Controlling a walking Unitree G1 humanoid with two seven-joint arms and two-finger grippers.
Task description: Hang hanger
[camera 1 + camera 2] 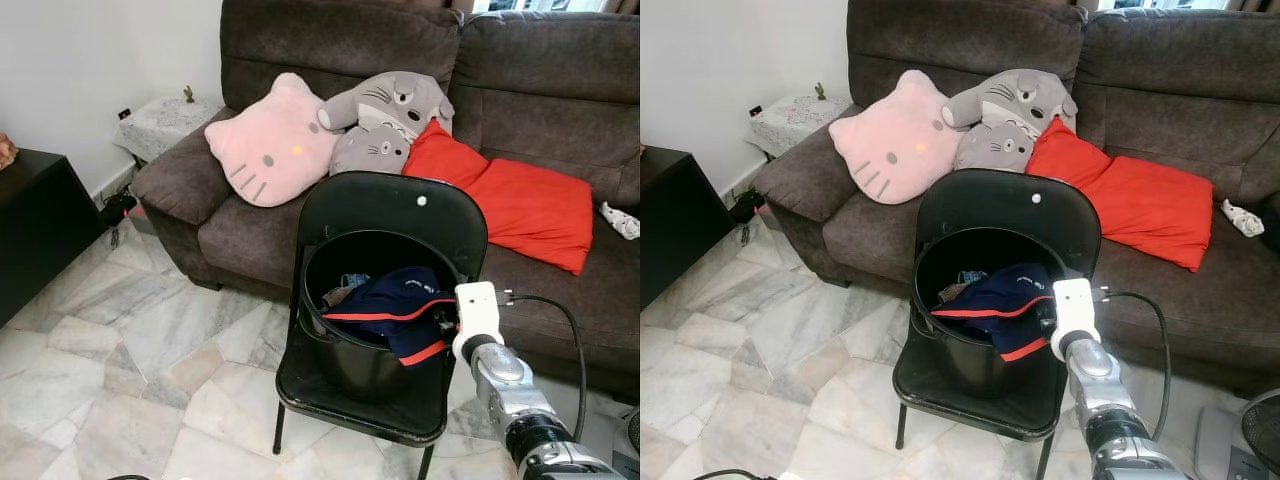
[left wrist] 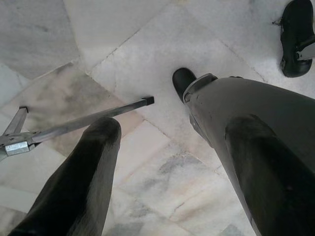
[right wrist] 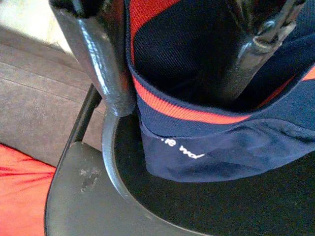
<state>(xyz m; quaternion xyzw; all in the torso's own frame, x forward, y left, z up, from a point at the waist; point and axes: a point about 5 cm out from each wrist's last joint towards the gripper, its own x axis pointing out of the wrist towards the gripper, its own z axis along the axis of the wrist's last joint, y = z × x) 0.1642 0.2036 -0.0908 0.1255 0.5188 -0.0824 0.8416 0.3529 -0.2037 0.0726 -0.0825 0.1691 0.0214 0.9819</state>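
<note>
1. Your right gripper point(image 3: 177, 96) sits at the right rim of the bucket point(image 1: 350, 368). Its jaws are spread, one finger point(image 3: 114, 73) by the rim and the other on the garment point(image 1: 395, 305), with the red-striped hem between them
2. Where the hanger lies, you cannot tell from these views. The navy garment, smooth knit with red bands and small white lettering, is heaped in the bucket and spills over its right edge
3. The round, glossy black bucket stands on the seat of a black folding chair point(image 1: 390, 205), whose curved back rises behind it
4. Just behind the chair is a brown fabric sofa point(image 1: 240, 240). It carries a pink cat cushion point(image 1: 270, 145), grey plush toys point(image 1: 385, 100) and a red cushion point(image 1: 520, 205)
5. A dark cabinet point(image 1: 30, 220) stands at your left, and a cloth-covered side table point(image 1: 165, 120) is by the wall
6. The floor point(image 1: 130, 350) is pale veined marble tile
7. Your left gripper point(image 2: 172, 132) hangs over the floor with its jaws apart, near a thin metal bar point(image 2: 88, 120)
</note>
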